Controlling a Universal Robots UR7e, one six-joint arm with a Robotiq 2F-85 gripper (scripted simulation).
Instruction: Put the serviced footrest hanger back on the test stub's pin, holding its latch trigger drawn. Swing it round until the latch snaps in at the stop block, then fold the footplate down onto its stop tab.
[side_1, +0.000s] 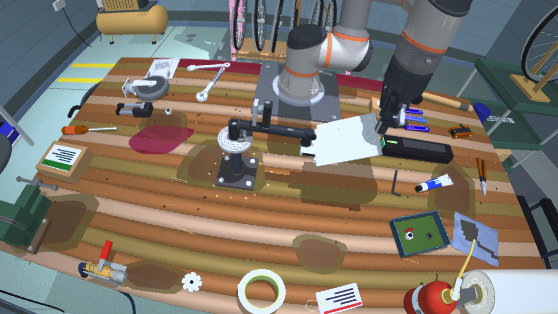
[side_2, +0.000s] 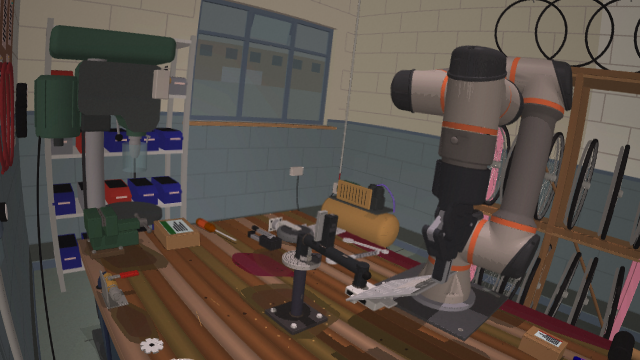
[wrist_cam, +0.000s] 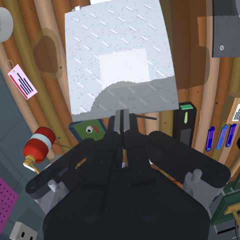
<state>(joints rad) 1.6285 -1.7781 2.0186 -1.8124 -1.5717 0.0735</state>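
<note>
The grey treaded footplate (side_1: 344, 139) (side_2: 391, 289) (wrist_cam: 120, 60) lies nearly flat above the bench at the end of the black hanger arm (side_1: 272, 128) (side_2: 335, 255). My gripper (side_1: 387, 125) (side_2: 440, 274) (wrist_cam: 122, 117) rests at the footplate's outer edge, fingers closed together and holding nothing. The hanger sits on the test stub (side_1: 236, 157) (side_2: 299, 282), a black post with a round dial plate on a bolted base. An upright block (side_1: 263, 112) (side_2: 325, 227) stands beside the hanger arm near the stub.
My arm's base plate (side_1: 299, 90) stands behind the work. A black box (side_1: 419, 148) lies right of the footplate, with blue pieces (side_1: 415, 120) behind it. A hex key (side_1: 395, 183), tube (side_1: 433, 183) and green tray (side_1: 419, 233) lie in front on the right.
</note>
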